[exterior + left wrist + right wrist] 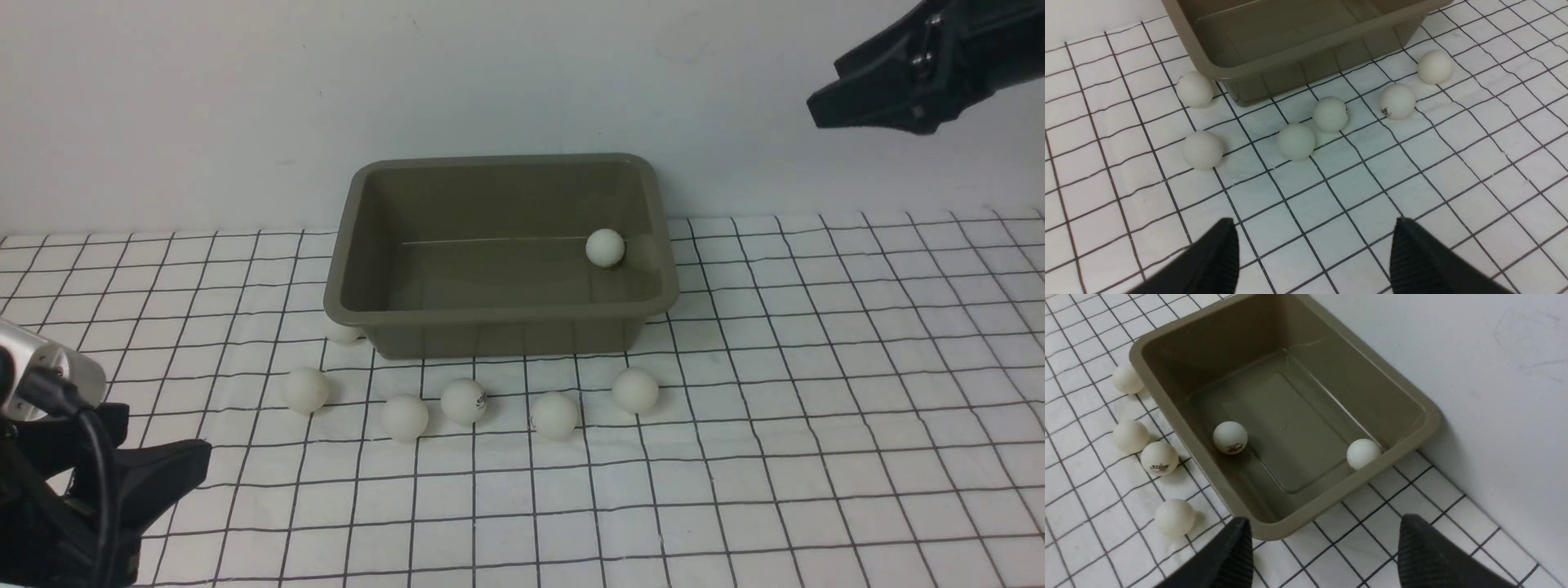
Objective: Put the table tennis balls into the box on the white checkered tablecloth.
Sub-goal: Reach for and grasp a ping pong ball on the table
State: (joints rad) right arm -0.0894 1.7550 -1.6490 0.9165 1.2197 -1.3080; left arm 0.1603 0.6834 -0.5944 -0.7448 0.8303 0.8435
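1. The box (502, 314) stands on the checked cloth (816, 408). In the front view it sits toward 12 o'clock, with its far side near the white wall (245, 98).
2. The right wrist view shows two balls inside the box. A plain ball (1363, 453) rests against the short end wall at the box's 3 o'clock. A printed ball (1230, 437) lies by the long wall nearer the robot. The front view shows only the plain one.
3. Six loose balls (555, 415) lie on the cloth between 5 and 8 o'clock of the box. One of them, the tucked ball (343, 331), sits half under the rim at the 7 o'clock corner. The other five form a ragged row clear of the box.
4. The left gripper (1314, 234) hangs well above the cloth at 8 o'clock of the box. Its jaws stand wide with nothing between them.
5. The right gripper (1323, 533) is raised at 2 o'clock of the box. Its jaws are also wide and empty.
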